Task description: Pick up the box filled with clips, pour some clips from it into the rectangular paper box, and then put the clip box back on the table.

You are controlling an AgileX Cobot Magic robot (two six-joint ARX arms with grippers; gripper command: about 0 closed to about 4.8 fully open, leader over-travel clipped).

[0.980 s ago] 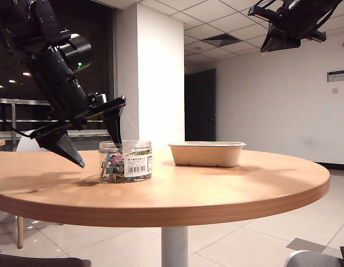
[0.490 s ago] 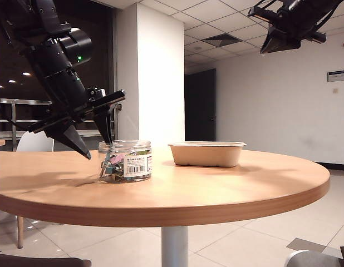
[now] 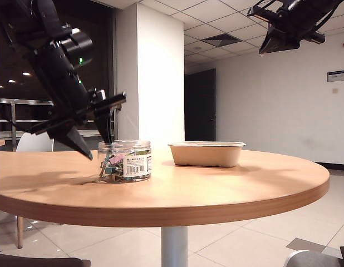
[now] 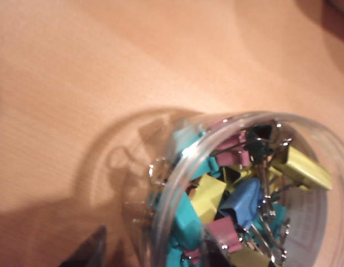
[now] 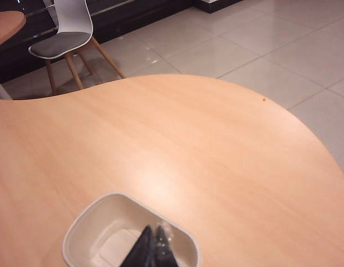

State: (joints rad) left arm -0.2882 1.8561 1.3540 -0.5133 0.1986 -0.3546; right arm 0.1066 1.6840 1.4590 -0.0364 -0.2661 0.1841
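Wood-grain top: the round table (image 3: 227, 192) fills the lower half of the exterior view on a white pedestal, pale and bare apart from two containers.
Jar: the clear plastic jar (image 3: 125, 161) stands upright on the table, left of centre in the exterior view, its white barcode label facing the camera.
Clips: the clips (image 4: 233, 206) lie heaped inside the jar in teal, yellow, pink and blue; in the left wrist view they show through the open mouth.
Tray: the beige paper tray (image 3: 206, 153) sits on the table right of the jar and apart from it, near the centre of the exterior view; its inside looks bare in the right wrist view.
Left claw: the left gripper (image 3: 97, 142) hangs at the left of the exterior view, tilted down over the jar's left side. One dark finger comes down at the jar's left rim and the other points down to the left of it, outside the jar. The jaws stand partly apart; whether they touch the jar I cannot tell.
Right claw: the right gripper (image 5: 151, 248) is held high in the upper right of the exterior view, well above the tray. Its dark fingers are pressed together with nothing between them.
Chair: a white chair (image 5: 66, 34) stands on the tiled floor beyond the table in the right wrist view.
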